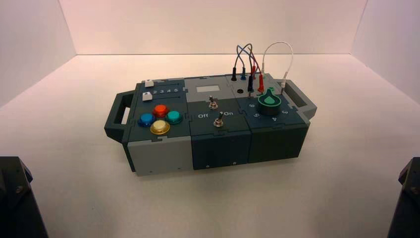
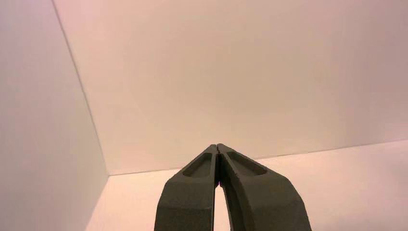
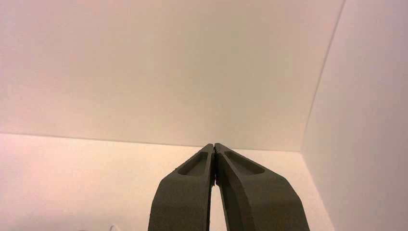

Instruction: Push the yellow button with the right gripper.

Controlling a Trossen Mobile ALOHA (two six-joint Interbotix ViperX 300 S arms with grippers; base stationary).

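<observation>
We've got R gripper (image 3: 214, 145) clenched, tips together, nothing held, up off the box (image 1: 218, 119), prob. so one firm point can press; yellow button (image 1: 160, 127) sits well apart, ahead and to its left, nearest of the btn cluster. L gripper (image 2: 217, 146) parked, far left of R. High view gives us btns; wrist cams only tips, walls, etc.

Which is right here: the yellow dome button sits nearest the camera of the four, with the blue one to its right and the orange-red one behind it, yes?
Not quite: in the high view the blue button sits to the left of the yellow dome button. The yellow one is nearest the camera, with the orange-red button behind it.
</observation>
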